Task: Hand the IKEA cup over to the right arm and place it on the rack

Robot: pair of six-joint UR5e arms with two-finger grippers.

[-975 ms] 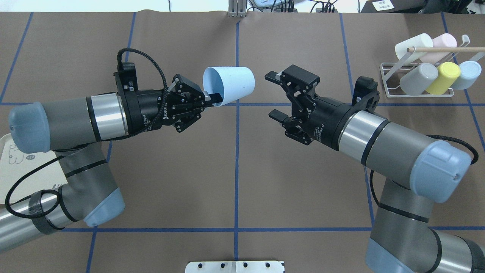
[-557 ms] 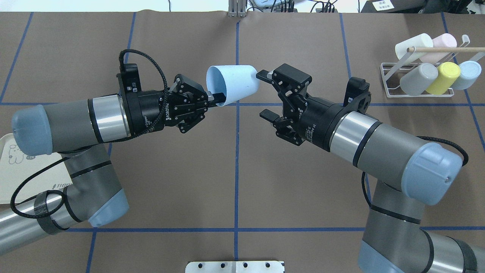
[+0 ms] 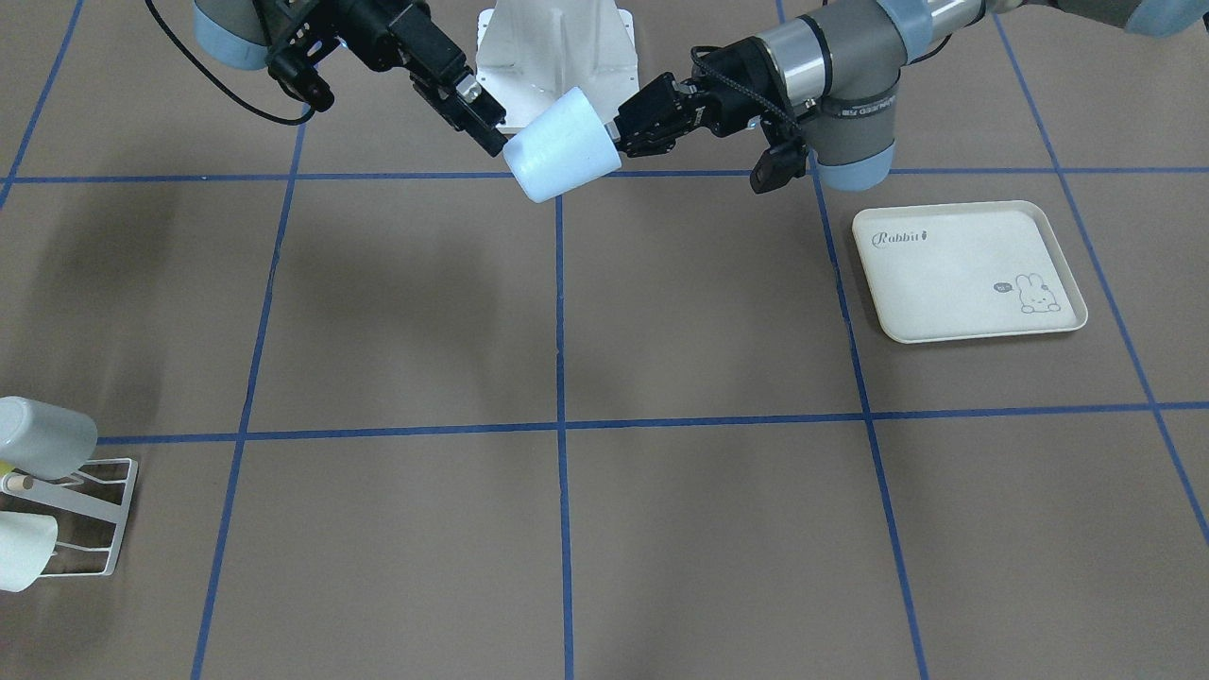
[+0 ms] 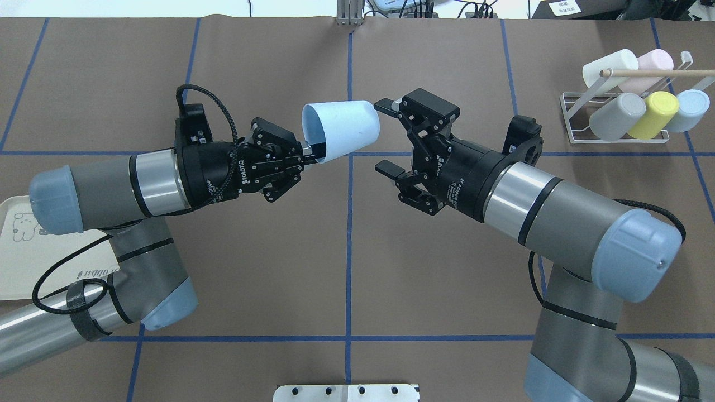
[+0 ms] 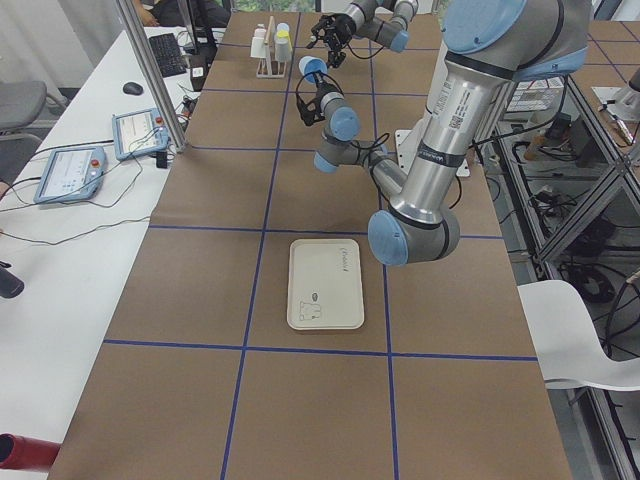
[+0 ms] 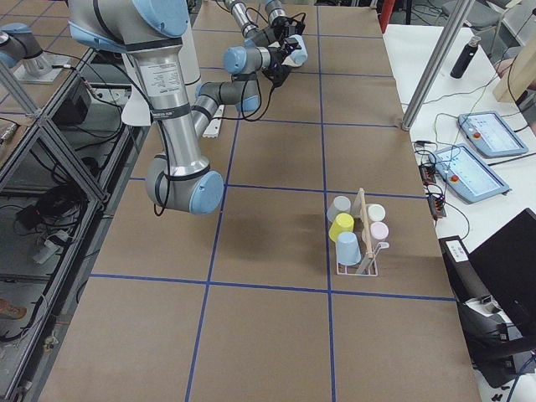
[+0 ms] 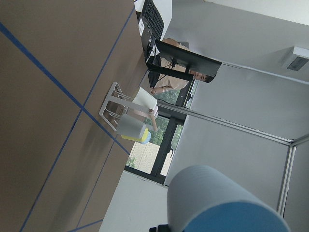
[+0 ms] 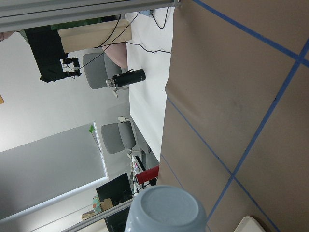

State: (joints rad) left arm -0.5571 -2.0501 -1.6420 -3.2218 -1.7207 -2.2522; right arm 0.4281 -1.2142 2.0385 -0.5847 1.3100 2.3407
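Observation:
A light blue IKEA cup lies sideways in the air over the table's middle, base pointing right. My left gripper is shut on its rim, one finger inside the mouth. My right gripper is open, its fingertips level with the cup's base, one on each side. The front-facing view shows the cup between the left gripper and the right gripper. The right wrist view shows the cup's base close up. The white wire rack stands far right.
The rack holds several cups: cream, pink, grey, yellow and pale blue. A cream rabbit tray lies on the table under my left arm. Monitors and a person are beyond the far edge.
My right gripper has moved left toward the cup until its open fingers reach the base. The left arm has shifted slightly, still holding the cup.

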